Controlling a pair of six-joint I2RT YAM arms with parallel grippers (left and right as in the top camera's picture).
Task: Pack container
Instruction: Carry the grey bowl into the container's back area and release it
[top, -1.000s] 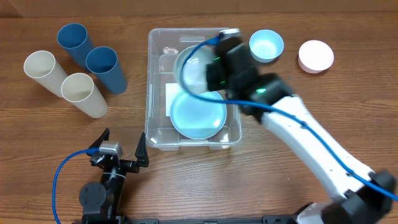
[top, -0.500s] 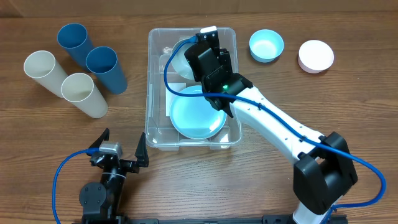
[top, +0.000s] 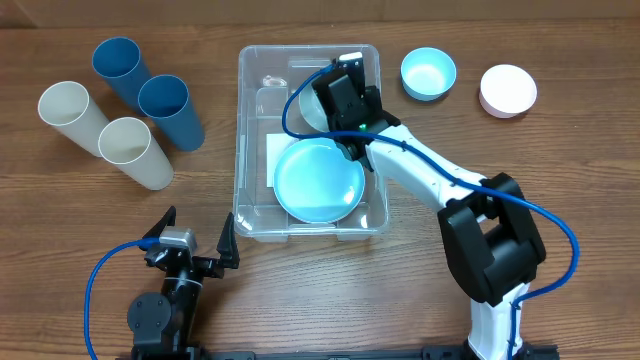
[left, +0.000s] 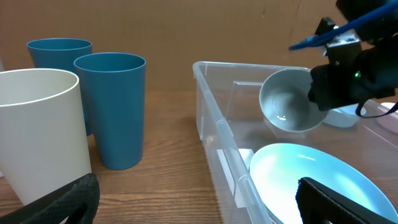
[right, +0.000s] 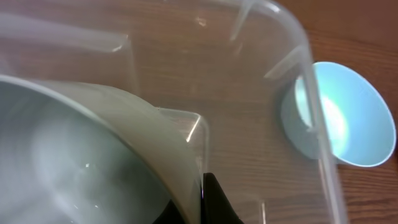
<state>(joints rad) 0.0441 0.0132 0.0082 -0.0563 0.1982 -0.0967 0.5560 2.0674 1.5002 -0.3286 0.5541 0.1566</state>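
The container (top: 243, 130) is a large clear bin at the table's middle, with a white label (top: 274, 158) on its bottom. A light blue plate (top: 320, 182) lies in its near half. My right gripper (top: 338, 98) is shut on the rim of a white bowl (top: 306, 106) and holds it tilted inside the bin's far half. In the right wrist view the bowl (right: 81, 162) fills the left, pinched at the gripper (right: 202, 194). My left gripper (top: 190, 250) is open and empty at the table's front. In the left wrist view it (left: 199, 205) faces the container (left: 214, 124).
Two blue cups (top: 120, 65) (top: 165, 102) and two cream cups (top: 66, 108) (top: 130, 148) stand left of the bin. A light blue bowl (top: 428, 74) and a white bowl (top: 507, 90) sit to its right. The blue bowl (right: 348, 124) shows through the bin wall.
My right gripper has carried the white bowl lower into the bin's far half, first leftward, then slightly back right. The left arm has not moved.
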